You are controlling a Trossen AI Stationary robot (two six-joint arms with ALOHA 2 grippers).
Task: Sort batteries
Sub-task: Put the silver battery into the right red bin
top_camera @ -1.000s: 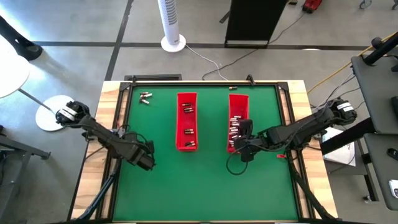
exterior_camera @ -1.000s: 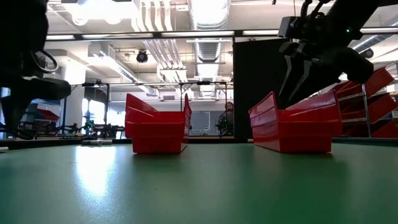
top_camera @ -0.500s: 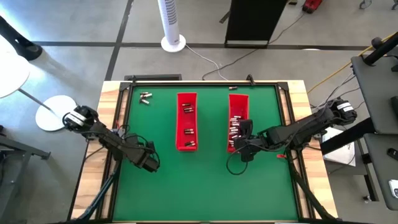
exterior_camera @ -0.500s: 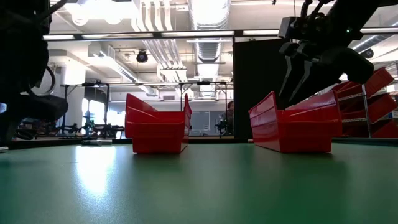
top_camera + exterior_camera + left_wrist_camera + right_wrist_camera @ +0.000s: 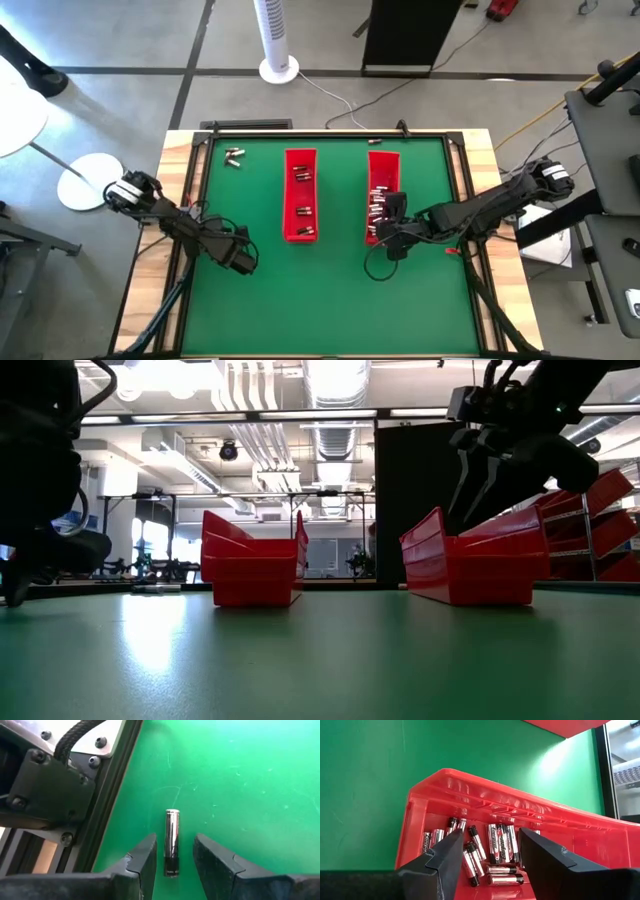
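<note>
On the near left part of the green desk (image 5: 330,300), the left tool (image 5: 244,264) hangs low over the mat, close to the desk's left rail. Its wrist view shows the two dark fingers (image 5: 142,862) parted, one on each side of a single battery (image 5: 171,840). That battery lies flat on the mat, lengthwise between the fingers, its dark end nearest the wrist. A strip of green shows on both sides of it, so the fingers stand around it without touching it.

A little farther in and to the right, the right tool (image 5: 385,238) hovers over the near end of the right red tray (image 5: 384,163). Its fingers are spread and nothing sits between them. Below them, in that end of the tray, lies a heap of batteries (image 5: 497,845), side by side and crossing one another. From desk height this tool's fingers point down just above the tray's rim.

The left red tray (image 5: 287,195) stands beside the right one, parallel to it and well apart, both running from near to far. It holds a few batteries in small groups (image 5: 303,213), spaced along its floor.

In the far left corner of the mat, two or three loose batteries (image 5: 233,156) lie together, well away from both trays.

Beyond the desk a white tower fan (image 5: 275,40) stands on the floor, with a black cabinet (image 5: 405,35) to its right.
</note>
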